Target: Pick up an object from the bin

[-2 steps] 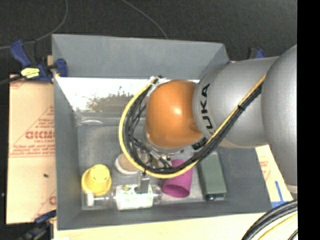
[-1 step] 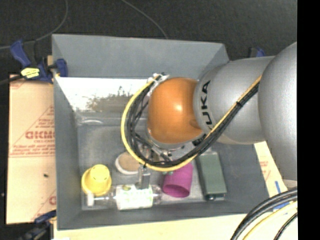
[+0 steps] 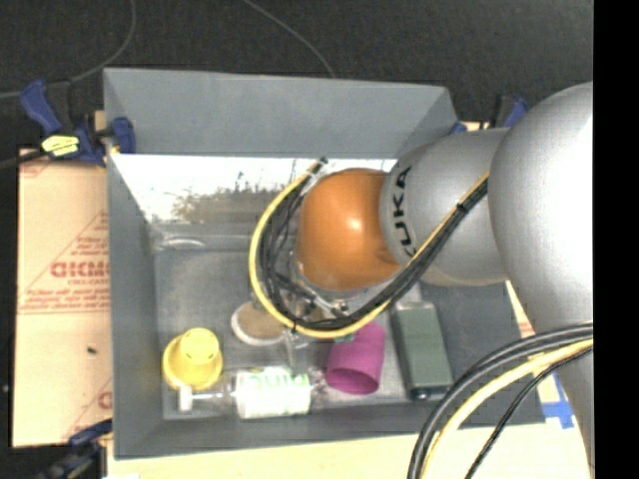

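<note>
Where the gripper (image 3: 297, 329) hangs low in the middle of the bin (image 3: 130, 297), under the arm's orange cover (image 3: 339, 230) and its loop of yellow and black cables (image 3: 262, 267), two things lie closest to it. One is a tan round dish (image 3: 256, 324), just to its left on the bin floor. The other is a magenta cup (image 3: 357, 362), tipped on its side just to its lower right. I cannot tell which of the two the claw is over. The cover and cables hide it, so I cannot tell whether it is open or closed, or whether it grips anything.

Further out, one clear bottle with a green and white label (image 3: 266, 393) lies on its side along the lower wall, below the gripper and beside the cup. One yellow cup (image 3: 194, 357) sits in the lower left corner, near the bottle's neck. One dark grey-green flat block (image 3: 421, 350) lies at the lower right, just beside the magenta cup.

That makes five loose things, one of each kind, all in the lower half of the bin. The silver arm (image 3: 499, 198) comes in from the right of the frame.
</note>
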`<state>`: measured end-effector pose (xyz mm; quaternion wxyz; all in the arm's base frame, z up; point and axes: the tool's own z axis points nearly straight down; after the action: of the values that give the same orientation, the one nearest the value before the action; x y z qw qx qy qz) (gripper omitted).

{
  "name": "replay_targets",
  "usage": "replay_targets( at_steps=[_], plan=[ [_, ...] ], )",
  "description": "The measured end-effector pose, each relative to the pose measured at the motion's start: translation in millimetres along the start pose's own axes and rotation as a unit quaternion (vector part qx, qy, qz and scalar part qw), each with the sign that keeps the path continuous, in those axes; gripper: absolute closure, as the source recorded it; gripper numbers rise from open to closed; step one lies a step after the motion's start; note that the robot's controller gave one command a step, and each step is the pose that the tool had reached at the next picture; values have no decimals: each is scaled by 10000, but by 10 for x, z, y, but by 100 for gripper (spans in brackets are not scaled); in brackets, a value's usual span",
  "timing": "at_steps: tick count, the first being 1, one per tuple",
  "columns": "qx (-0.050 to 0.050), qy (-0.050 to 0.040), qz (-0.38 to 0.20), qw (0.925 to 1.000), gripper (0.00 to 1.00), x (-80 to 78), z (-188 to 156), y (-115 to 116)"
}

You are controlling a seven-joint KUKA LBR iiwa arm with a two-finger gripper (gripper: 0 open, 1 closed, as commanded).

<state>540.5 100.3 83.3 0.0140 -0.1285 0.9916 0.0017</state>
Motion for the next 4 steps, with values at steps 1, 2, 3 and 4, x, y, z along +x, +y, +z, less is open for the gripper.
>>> replay_targets(
  at_steps=[1,2,3,4],
  plan=[
    [-17,86,601,9982,100,-49,89,-174],
    [-18,87,609,9981,100,-48,89,-175],
    [-50,77,516,9986,100,-46,98,-229],
    [-21,65,612,9981,100,-48,-174,-329]
  ],
)
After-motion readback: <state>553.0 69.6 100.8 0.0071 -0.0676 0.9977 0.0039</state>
